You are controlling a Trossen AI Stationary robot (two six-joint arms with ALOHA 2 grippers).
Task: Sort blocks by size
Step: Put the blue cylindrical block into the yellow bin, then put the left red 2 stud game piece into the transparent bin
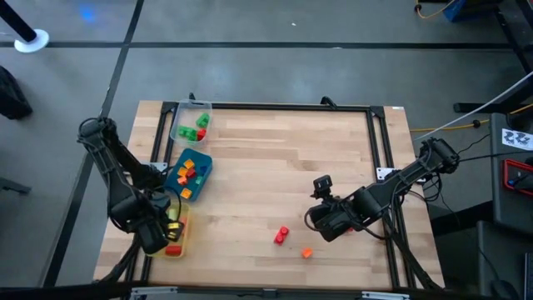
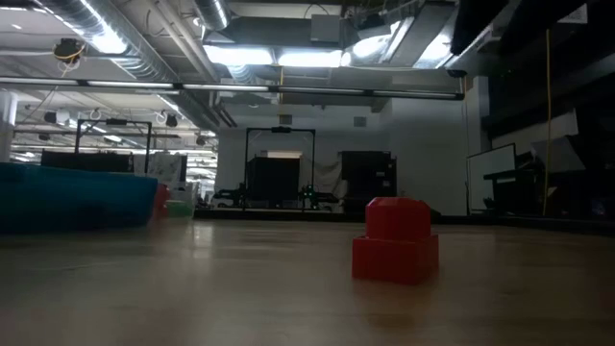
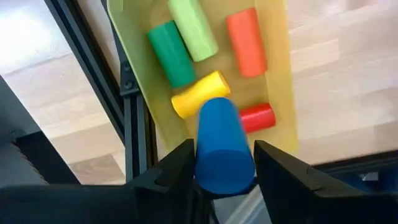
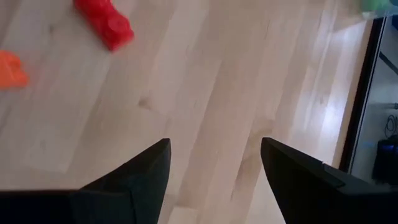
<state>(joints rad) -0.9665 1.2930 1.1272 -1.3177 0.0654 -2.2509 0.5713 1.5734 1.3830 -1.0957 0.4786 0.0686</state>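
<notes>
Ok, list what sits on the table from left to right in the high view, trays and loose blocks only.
yellow tray → blue tray, with the clear tray farther back over the same span → red block → orange block.

A red brick (image 2: 395, 240) stands on the wooden table (image 2: 240, 288) right of middle, with a blue tray (image 2: 77, 197) far off at left.

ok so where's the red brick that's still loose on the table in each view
High view: red brick on bare wood, beside the right gripper.
Low view: close up, right of centre.
Left wrist view: not in it.
Right wrist view: top left, past the open fingers.
Shared landmark: the orange block near it.
</notes>
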